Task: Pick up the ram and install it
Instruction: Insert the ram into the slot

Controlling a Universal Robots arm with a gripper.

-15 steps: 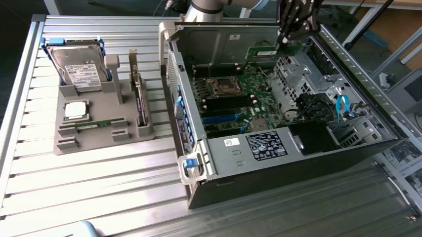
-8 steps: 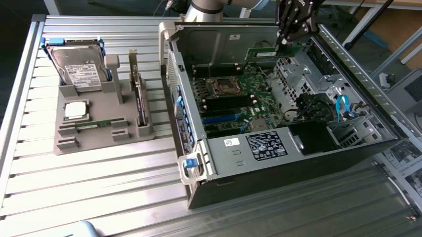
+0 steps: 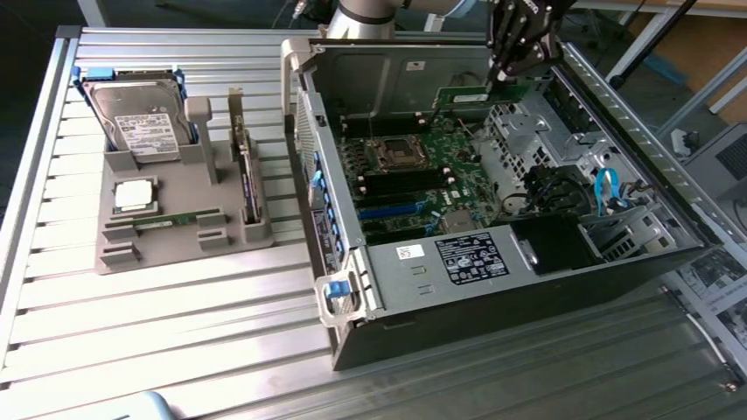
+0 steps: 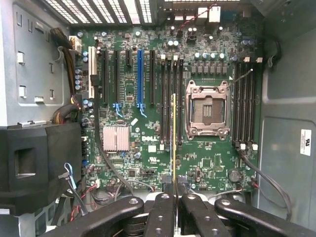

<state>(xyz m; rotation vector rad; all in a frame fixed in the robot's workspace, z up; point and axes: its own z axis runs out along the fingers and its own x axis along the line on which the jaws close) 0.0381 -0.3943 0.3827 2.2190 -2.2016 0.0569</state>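
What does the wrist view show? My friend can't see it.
The jaws grip the ram edge-on, a thin strip hanging over the long black slots of a green motherboard. An empty silver processor socket sits beside those slots.

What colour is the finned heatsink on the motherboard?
The heatsink is silver, clearest in the wrist view.

The ram (image 3: 471,95) is green, its edge a thin yellow line, and the claw (image 4: 174,190) is black. The motherboard (image 4: 217,159) is dark green with black slots (image 4: 163,98) and one bright blue slot (image 4: 139,74). The latch (image 3: 336,294) is blue, the tray (image 3: 175,249) plain grey, the worktop (image 3: 140,350) silver with ribbed stripes
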